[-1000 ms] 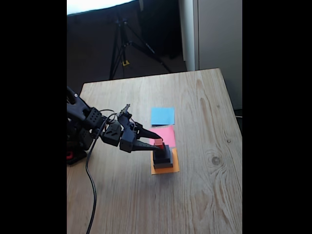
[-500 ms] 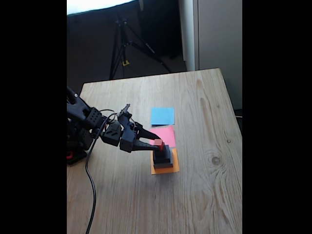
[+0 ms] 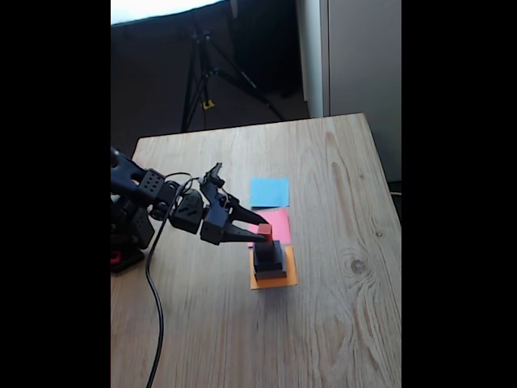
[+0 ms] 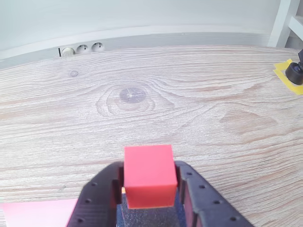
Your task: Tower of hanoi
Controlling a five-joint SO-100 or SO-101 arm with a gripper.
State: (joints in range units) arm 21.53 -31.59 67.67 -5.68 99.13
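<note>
The tower of hanoi stands on the orange paper square (image 3: 279,281) in the fixed view: a grey slab (image 3: 271,273) at the bottom, a black slab on it and a small black cube (image 3: 266,252) above. The tiny red cube (image 3: 264,232) is held just above the black cube, between the fingers of my gripper (image 3: 263,233), which reaches in from the left. In the wrist view the red cube (image 4: 149,176) sits squeezed between the two black fingers (image 4: 102,194), with a dark block top just beneath it. My gripper (image 4: 149,187) is shut on it.
A pink paper square (image 3: 275,222) lies just behind the stack and a blue one (image 3: 269,192) farther back. The arm's base and cable (image 3: 152,307) occupy the table's left side. A camera tripod (image 3: 208,73) stands beyond the far edge. A yellow-taped object (image 4: 293,73) shows at the wrist view's right edge.
The gripper has risen slightly with the red cube, lifting it off the small black cube. The rest of the stack has not moved.
</note>
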